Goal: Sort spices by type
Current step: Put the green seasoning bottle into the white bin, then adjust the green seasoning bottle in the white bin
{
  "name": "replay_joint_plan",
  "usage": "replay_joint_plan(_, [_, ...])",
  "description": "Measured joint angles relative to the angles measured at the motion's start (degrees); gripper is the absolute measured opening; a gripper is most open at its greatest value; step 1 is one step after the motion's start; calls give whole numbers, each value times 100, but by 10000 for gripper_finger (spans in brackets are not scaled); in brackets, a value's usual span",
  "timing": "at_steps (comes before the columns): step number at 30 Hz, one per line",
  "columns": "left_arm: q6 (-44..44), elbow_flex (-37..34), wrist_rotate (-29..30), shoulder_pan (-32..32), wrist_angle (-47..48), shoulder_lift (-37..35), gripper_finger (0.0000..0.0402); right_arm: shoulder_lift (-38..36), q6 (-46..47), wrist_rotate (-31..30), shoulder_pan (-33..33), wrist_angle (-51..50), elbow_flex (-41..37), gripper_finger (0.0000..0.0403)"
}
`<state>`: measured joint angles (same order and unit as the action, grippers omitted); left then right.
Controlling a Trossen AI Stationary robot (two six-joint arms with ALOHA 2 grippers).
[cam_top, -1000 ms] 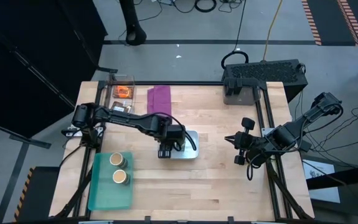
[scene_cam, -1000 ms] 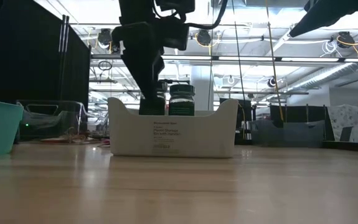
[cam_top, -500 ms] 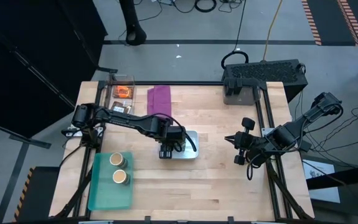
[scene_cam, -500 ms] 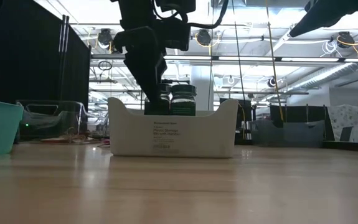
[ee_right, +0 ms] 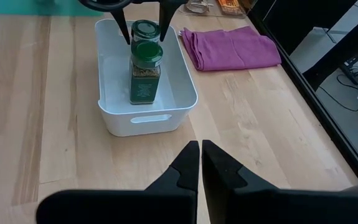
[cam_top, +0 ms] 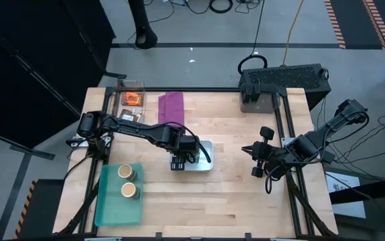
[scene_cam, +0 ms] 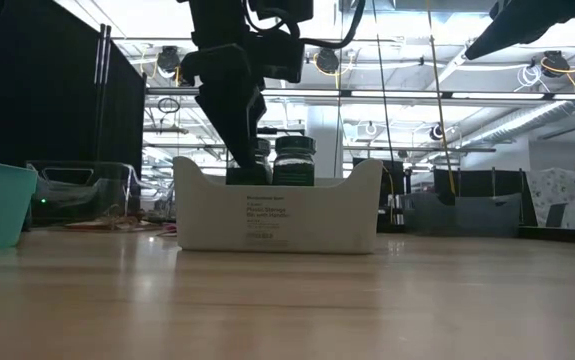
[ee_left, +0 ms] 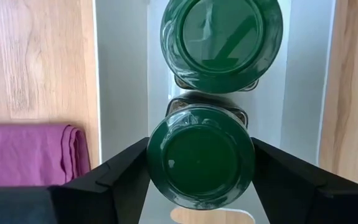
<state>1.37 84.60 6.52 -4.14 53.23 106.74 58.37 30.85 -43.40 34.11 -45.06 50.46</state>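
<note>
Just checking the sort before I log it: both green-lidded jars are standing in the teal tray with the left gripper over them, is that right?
Not quite. Both green-lidded jars stand in the white bin, not the teal tray; the right wrist view shows this. The left gripper is over them, as you said.

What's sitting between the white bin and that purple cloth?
Nothing: in the right wrist view, only bare wooden table separates the white bin from the purple cloth.
</note>
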Motion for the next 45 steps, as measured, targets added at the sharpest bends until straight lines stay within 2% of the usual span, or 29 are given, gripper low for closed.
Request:
replay_joint_plan(5, [280, 129, -6, 0, 225, -6, 259, 0, 0, -2, 0, 0, 0, 0])
replay_joint_plan(14, [259, 280, -11, -50, 439, -9, 260, 1, -4, -52, -2, 0, 0, 0])
replay_joint_plan(23, [535, 878, -20, -59, 1662, -9, 260, 2, -4, -52, -2, 0, 0, 0])
replay_joint_plan(25, [469, 966, 176, -61, 1781, -9, 260, 2, -4, -54, -2, 1, 0, 0])
replay_joint_plan(28, [366, 981, 815, -42, 1625, -9, 252, 2, -1, -132, 0, 7, 0, 0])
replay_joint_plan(30, [223, 981, 1122, 12, 1524, -9, 232, 2, 15, -188, -2, 9, 0, 0])
replay_joint_plan(33, [20, 947, 1248, 97, 1322, -9, 184, 2, 1, -192, -2, 9, 0, 0])
replay_joint_plan(39, [-508, 883, 1228, 198, 1123, -9, 29, 2, 48, -200, -2, 7, 0, 0])
replay_joint_plan(40, [-543, 881, 1178, 220, 1074, -9, 15, 2, 48, -203, -2, 7, 0, 0])
replay_joint_plan(45, [-711, 881, 1045, 225, 850, -9, 5, 2, 142, -203, -2, 30, -43, 0])
